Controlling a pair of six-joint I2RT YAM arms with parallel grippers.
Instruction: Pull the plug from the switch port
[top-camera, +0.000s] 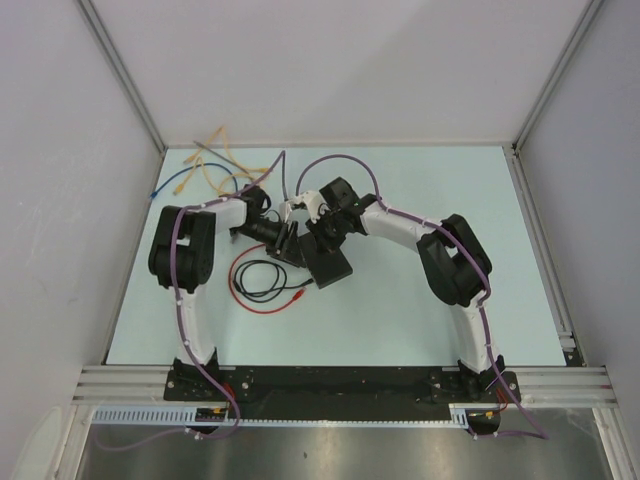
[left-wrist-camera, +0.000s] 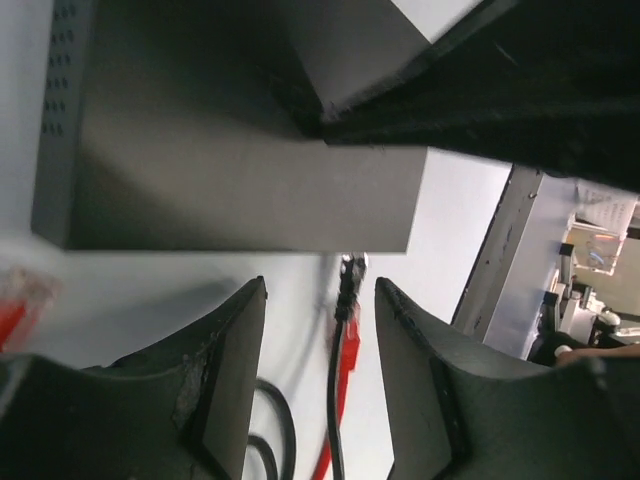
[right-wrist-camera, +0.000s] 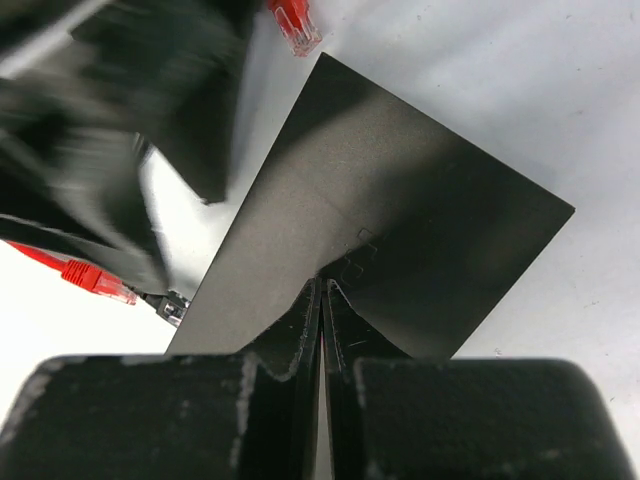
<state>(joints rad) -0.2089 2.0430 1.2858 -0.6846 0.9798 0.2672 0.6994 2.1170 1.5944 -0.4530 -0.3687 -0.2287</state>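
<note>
Plug (left-wrist-camera: 349, 275) lies untouched between fingers of spread left tool (left-wrist-camera: 321, 285); closed right tool (right-wrist-camera: 322, 298) touches switch box (right-wrist-camera: 420, 200)

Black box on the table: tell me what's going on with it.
The right gripper, shut, rests its tips on top of the black switch box, seemingly steadying it. The left gripper is open, its jaws either side of a black plug at the box's edge. Nothing is gripped yet, and whether the plug is seated in the box is unclear.
</note>
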